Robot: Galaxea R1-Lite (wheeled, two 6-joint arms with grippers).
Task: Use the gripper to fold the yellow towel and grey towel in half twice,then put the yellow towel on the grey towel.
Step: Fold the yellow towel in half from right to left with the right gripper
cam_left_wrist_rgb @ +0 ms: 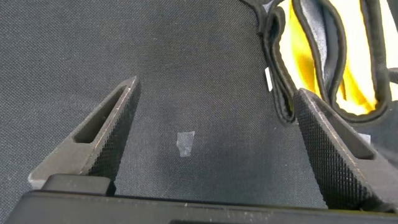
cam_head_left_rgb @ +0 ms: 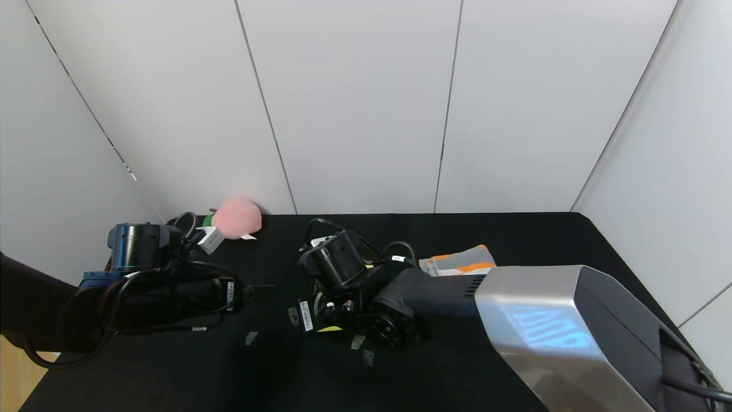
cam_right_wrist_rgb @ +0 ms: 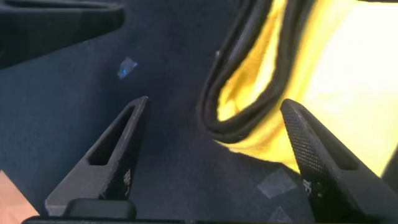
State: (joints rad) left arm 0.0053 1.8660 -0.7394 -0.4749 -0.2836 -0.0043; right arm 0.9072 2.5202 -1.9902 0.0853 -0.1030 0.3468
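Observation:
The yellow towel (cam_right_wrist_rgb: 339, 62) lies bunched on the black table, its black-edged folded corner between my right gripper's (cam_right_wrist_rgb: 216, 102) open fingers, which do not grip it. In the head view this gripper (cam_head_left_rgb: 298, 320) covers the towel except a yellow sliver (cam_head_left_rgb: 330, 329). The left wrist view shows the yellow towel (cam_left_wrist_rgb: 357, 56) with its grey reverse just beside one finger of my left gripper (cam_left_wrist_rgb: 217, 87), which hangs open over bare cloth. In the head view the left gripper (cam_head_left_rgb: 257, 288) points toward the right one. The grey towel (cam_head_left_rgb: 460, 260), orange-striped, lies folded behind the right arm.
A pink plush toy (cam_head_left_rgb: 237, 217) sits at the table's back left corner. Small bits of tape (cam_head_left_rgb: 251, 337) lie on the black table (cam_head_left_rgb: 171, 377). White walls close the back and both sides. The table's left front edge (cam_head_left_rgb: 26, 395) drops off.

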